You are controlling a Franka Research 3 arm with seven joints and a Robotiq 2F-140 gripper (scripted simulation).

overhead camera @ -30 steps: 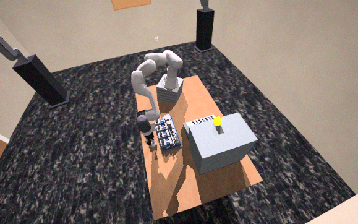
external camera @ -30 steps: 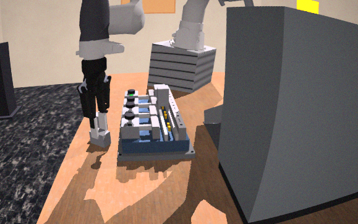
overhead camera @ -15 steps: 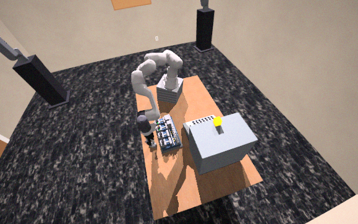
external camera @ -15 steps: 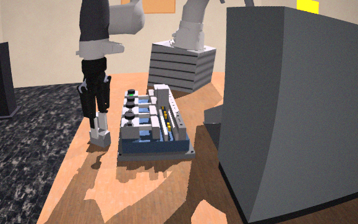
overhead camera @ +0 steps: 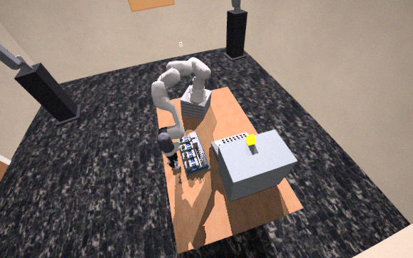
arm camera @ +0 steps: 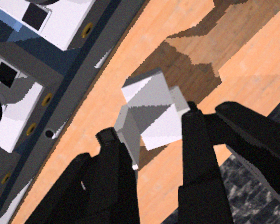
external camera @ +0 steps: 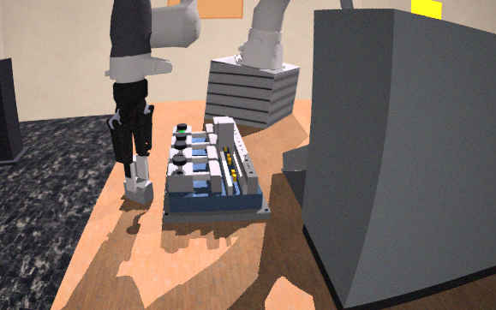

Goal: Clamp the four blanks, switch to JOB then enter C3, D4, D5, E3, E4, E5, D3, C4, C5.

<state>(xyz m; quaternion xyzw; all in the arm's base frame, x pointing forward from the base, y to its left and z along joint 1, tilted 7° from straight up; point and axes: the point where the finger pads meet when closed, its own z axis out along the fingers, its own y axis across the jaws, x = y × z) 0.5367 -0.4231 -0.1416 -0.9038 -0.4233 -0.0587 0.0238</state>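
My gripper (overhead camera: 174, 164) (external camera: 137, 173) (arm camera: 154, 109) is shut on a light grey blank (external camera: 140, 190) (arm camera: 145, 106). The blank is a little above the table top, just left of the vise fixture (overhead camera: 197, 155) (external camera: 212, 201). The fixture has a blue base and a row of black valve knobs (external camera: 180, 145) along its left side. A green lens (external camera: 181, 132) glows at the farthest valve. The grey cabinet (overhead camera: 259, 167) (external camera: 401, 150) stands to the right, and the amber lamp (overhead camera: 250, 140) (external camera: 427, 8) on top of it is lit. The keypad (overhead camera: 232, 138) is on the cabinet's sloped face. I cannot tell which stations hold blanks.
The arm's ribbed grey pedestal (overhead camera: 195, 105) (external camera: 251, 92) stands at the far end of the wooden table (overhead camera: 205, 214) (external camera: 178, 274). The table's left edge is close to the gripper. Black stands (overhead camera: 46, 93) (overhead camera: 235, 33) are on the dark floor.
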